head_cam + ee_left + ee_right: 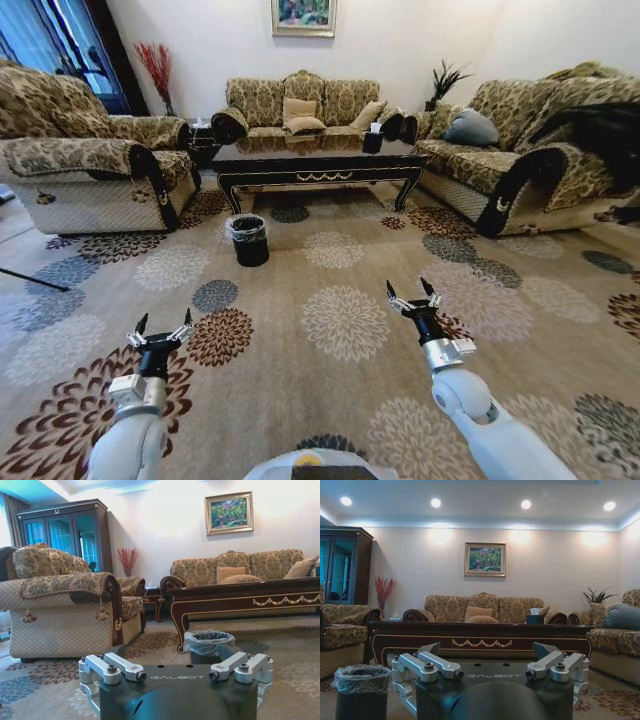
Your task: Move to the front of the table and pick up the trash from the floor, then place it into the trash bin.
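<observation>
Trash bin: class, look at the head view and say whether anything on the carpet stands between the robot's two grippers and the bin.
Nothing visible does. Bare patterned carpet lies between the left gripper, the right gripper and the trash bin, which stands by the table.

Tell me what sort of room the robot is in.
Most likely a home living room: patterned sofas stand around a dark wooden coffee table on a flowered carpet, a framed painting hangs on the wall, and a small black trash bin sits by the table.
</observation>
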